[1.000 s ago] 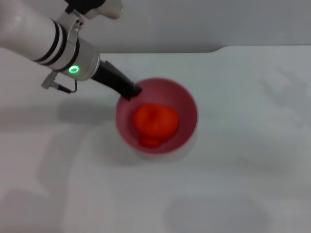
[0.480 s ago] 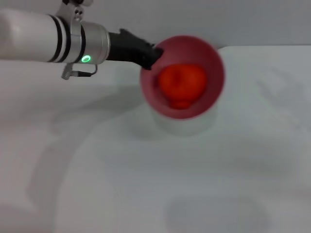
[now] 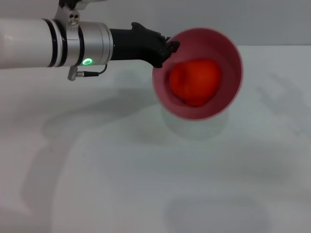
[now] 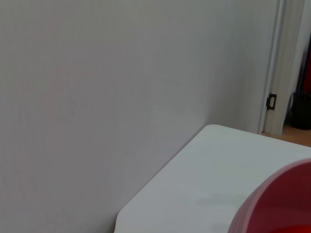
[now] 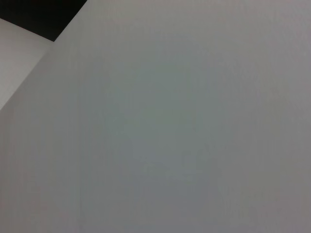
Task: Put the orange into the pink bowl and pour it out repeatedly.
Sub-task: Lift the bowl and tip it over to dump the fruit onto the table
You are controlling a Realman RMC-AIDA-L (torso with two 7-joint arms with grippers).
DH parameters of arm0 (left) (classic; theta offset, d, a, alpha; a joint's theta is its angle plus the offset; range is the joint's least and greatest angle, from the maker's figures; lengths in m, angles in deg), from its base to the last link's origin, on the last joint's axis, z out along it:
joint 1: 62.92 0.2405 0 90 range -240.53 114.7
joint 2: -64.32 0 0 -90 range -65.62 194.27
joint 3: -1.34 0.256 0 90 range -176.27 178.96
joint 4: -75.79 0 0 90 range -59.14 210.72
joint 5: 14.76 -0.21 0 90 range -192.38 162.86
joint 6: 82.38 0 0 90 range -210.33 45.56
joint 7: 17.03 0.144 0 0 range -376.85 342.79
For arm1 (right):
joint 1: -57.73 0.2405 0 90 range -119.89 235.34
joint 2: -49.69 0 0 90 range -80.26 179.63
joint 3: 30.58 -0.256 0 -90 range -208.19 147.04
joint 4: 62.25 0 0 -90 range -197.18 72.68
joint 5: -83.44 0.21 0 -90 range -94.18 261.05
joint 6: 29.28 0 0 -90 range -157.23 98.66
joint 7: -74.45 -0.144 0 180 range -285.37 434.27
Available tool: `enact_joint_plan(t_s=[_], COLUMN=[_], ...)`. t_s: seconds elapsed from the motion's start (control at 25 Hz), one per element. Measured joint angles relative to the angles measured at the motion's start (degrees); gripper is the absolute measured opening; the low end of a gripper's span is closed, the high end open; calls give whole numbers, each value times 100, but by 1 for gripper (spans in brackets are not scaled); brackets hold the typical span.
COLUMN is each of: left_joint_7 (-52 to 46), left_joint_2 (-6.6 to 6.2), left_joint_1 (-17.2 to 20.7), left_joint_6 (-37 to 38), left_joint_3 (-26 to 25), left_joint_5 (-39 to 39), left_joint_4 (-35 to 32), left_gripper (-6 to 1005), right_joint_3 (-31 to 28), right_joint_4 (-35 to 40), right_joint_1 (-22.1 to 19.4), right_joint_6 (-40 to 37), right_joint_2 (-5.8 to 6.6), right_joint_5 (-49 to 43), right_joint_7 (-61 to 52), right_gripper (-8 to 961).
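- Orange (image 3: 195, 81) sits inside the pink bowl (image 3: 228, 99), upper centre of the head frame, against the bowl's lower inner wall.
- Pink bowl is lifted off the white table (image 3: 146, 184) and tipped, opening facing the head cam (its shadow falls on the table just below).
- My left gripper (image 3: 167, 48) comes in from the upper left of the frame, black fingers pinched on the bowl's rim at its upper-left edge.
- Left wrist cam: only a slice of the bowl's rim (image 4: 277, 204) in the lower right corner, plus table edge & wall (image 4: 97, 97).
- Right gripper: not in any view; right wrist cam shows mostly plain grey surface, with a black and a white patch in the upper left corner.
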Motion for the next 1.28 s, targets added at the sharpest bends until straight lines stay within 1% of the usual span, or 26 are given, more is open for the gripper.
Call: enact_joint_plan(t_s=[0.2,0.4,0.6,0.68,0.8,0.92,1.0,1.04,1.08,1.12,1.2,1.24,1.28], left_joint_7=[6,121,529,663,727,740,732,732,700,693,693,693,700], left_joint_2=[-5,-3,25,22,16,34,36,36,37,37,39,39,43], left_joint_1=[-83,-151,-172,-163,-181,-190,-116,-116,31,125,259,259,417], left_joint_6=[2,-189,-427,-612,-919,-1227,-1580,-1580,-1985,-2183,-2486,-2486,-2834], left_joint_3=[-1,10,145,318,519,762,1057,1057,1407,1584,1817,1817,2069], left_joint_5=[-36,-66,-66,-105,-457,-789,-963,-963,-1120,-1176,-1254,-1254,-1325], left_joint_4=[59,195,267,270,240,108,-76,-76,-325,-469,-652,-652,-835], left_gripper=[43,43,43,43,43,43,43,43,43,43,43,43,43], right_joint_3=[0,0,0,0,0,0,0,5,19,32,55,60,62], right_joint_4=[-15,-23,-23,-23,-23,-23,-30,-35,-36,-37,-48,-59,-69], right_joint_1=[37,71,105,122,138,148,151,151,150,144,129,126,126], right_joint_6=[-4,21,40,45,44,23,8,6,5,4,3,3,2], right_joint_2=[0,7,9,9,9,6,3,1,-2,-4,-6,-7,-8], right_joint_5=[-1,-2,0,0,-2,-2,-2,-1,3,9,23,26,28], right_joint_7=[0,0,0,0,0,-10,-25,-27,-29,-30,-34,-34,-35], right_gripper=[697,693,689,687,685,682,680,680,679,678,676,675,674])
